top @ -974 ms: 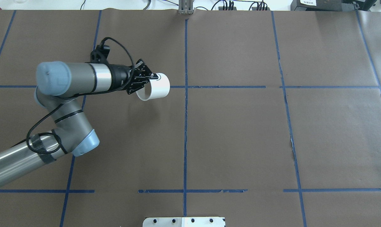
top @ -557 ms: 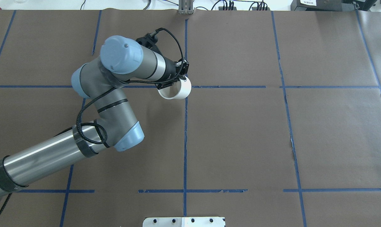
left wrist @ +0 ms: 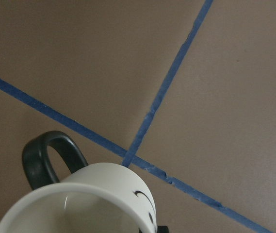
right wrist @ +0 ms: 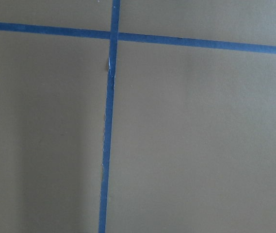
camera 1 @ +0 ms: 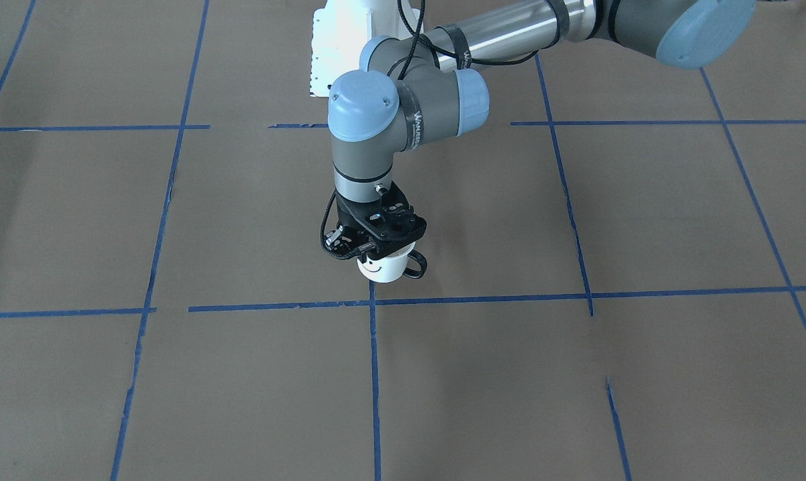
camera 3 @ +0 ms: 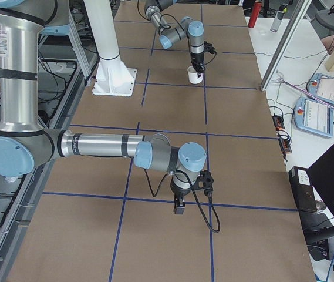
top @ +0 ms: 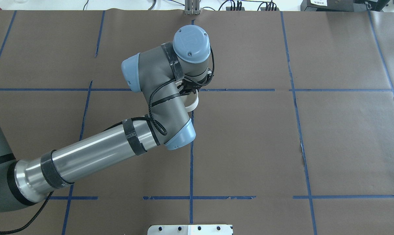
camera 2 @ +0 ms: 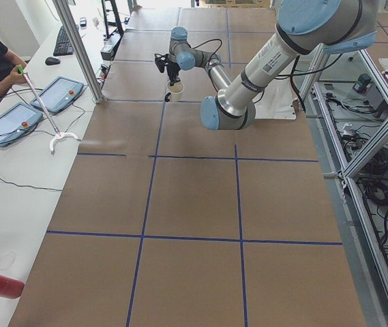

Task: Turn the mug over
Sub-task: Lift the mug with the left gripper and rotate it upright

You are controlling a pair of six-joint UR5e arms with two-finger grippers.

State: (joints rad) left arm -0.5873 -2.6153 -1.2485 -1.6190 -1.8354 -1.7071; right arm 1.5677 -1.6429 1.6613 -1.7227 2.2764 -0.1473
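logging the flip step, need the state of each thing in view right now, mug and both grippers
mug: upright, mouth up, smiley right way up, held at its rim; resting on the table or just above it, cannot tell
left gripper: pointing down, shut on the mug
right gripper: over the table, far from the mug; open or shut, cannot tell
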